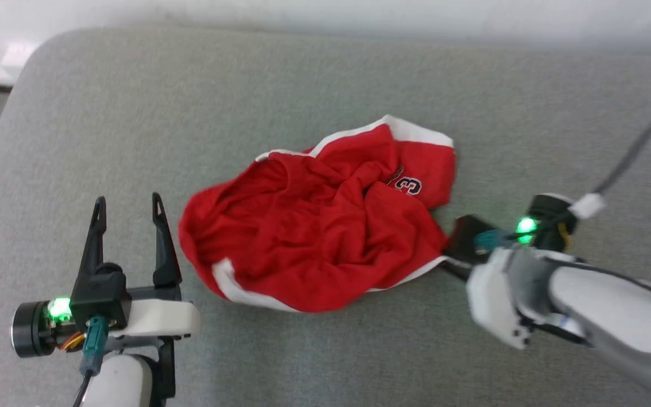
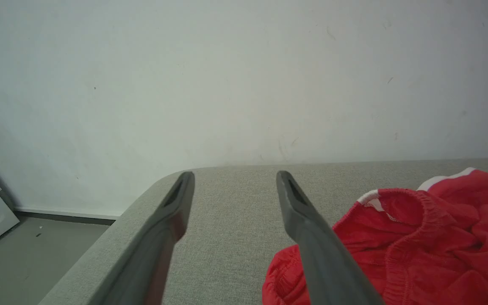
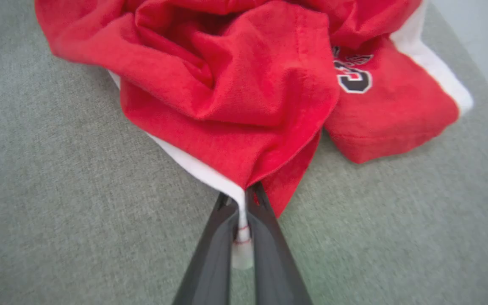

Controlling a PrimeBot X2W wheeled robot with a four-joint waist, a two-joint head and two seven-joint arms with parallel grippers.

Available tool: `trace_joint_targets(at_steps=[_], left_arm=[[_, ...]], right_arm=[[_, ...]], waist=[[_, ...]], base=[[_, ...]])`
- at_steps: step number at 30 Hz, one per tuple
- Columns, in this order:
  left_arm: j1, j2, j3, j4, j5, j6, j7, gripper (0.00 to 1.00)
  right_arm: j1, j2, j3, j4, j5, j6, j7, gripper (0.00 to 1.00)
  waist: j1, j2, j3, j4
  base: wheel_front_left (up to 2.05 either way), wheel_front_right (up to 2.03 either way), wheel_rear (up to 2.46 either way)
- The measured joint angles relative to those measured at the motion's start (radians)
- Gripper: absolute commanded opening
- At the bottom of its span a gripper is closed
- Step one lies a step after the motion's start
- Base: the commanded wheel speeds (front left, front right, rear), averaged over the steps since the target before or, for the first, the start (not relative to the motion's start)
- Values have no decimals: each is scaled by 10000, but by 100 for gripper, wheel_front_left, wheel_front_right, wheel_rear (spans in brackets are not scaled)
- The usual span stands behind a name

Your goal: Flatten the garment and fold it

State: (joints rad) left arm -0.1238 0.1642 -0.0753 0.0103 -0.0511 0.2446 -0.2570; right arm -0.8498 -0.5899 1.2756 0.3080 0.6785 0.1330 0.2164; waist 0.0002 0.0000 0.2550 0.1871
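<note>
We are at the flattening step, and no fold has been started. The shorts (image 1: 314, 226) lie in a crumpled heap on the grey cushion (image 1: 133, 113), with deep creases across the middle and one leg tucked under the rest.

Our right gripper (image 3: 240, 203) sits at the right-hand edge of the shorts, its two fingers clamped together on the white hem (image 3: 193, 167) at a corner of the near leg. The cloth fans out from that pinch. Our left gripper (image 1: 128, 199) hovers just beside the left edge of the shorts with its fingers spread apart and nothing between them. It is not touching the cloth.

As we judge it, the next move needs a second hold. The left gripper should close on the left edge of the shorts, probably at the gathered waistband nearest it. Then both arms can draw apart so the heap opens out. The fabric looks thin and may slip from the pinch or drag along the cushion instead of spreading.

We count one pair of shorts, one cushion and two grippers, one gripping and one free.
</note>
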Motion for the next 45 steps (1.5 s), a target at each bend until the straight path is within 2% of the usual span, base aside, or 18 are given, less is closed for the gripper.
trace_joint_targets(at_steps=[5,8,11,15,19,20,21,24,27,31,35,37,40,45], left_arm=[[277,0,104,-10,4,-165,0,100],[437,-6,111,-21,84,-255,-2,100],[462,-13,104,-23,96,-393,0,100],[507,-25,75,4,113,-504,0,100],[560,-19,-42,102,199,-686,0,100],[561,-8,-84,140,226,-719,-2,100],[561,10,-104,176,238,-786,0,100],[527,226,-199,245,265,-1103,0,100],[259,570,-284,351,265,-1553,-2,100],[-351,1045,-585,748,169,-2429,88,100],[-1240,1432,-1101,930,-105,-3338,1018,100],[-1716,1682,-1567,936,-272,-3582,1689,100],[-2283,2025,-2589,838,-821,-3682,2930,100],[-3214,3179,-5394,430,-2884,-3687,5108,100]], right_arm=[[638,-1218,-702,-531,261,0,-1091,0],[1301,-1935,-1233,-644,318,0,-1277,0],[2176,-2370,-1599,-571,485,0,-1275,0],[3305,-2416,-1996,-2,848,0,-1108,0],[3956,-1998,-2259,738,861,-2,-1172,0],[4040,-1864,-2451,903,848,0,-1379,36],[4128,-1699,-2665,1016,861,0,-1605,100],[4352,-1277,-3438,1177,627,0,-2558,100],[4520,-1258,-4297,1066,-46,0,-3267,100],[5061,-1241,-5620,447,-895,0,-3685,100],[5962,-986,-7327,-349,-1718,-2,-3781,100],[6484,-665,-8278,-786,-2186,0,-3829,100],[7194,73,-9666,-1430,-2980,-2,-3948,100],[8097,1436,-11158,-2305,-4447,-2,-4140,100]], waist=[[-2,0,-531,-348],[-3,0,-786,-589],[-3,0,-1000,-794],[-3,0,-1191,-995],[-4,0,-1342,-1057],[-4,0,-1383,-1058],[-3,0,-1424,-1061],[-3,0,-1574,-1085],[-3,0,-1756,-1117],[-4,0,-1970,-1230],[-3,0,-2068,-1399],[-3,0,-2078,-1475],[-2,0,-2062,-1572],[-2,0,-1968,-1730]], base=[[0,0,0],[0,0,0],[0,0,0],[0,0,0],[0,0,0],[0,0,0],[0,0,0],[0,0,0],[0,0,0],[0,0,0],[0,0,0],[0,0,0],[0,0,0],[0,0,0]])
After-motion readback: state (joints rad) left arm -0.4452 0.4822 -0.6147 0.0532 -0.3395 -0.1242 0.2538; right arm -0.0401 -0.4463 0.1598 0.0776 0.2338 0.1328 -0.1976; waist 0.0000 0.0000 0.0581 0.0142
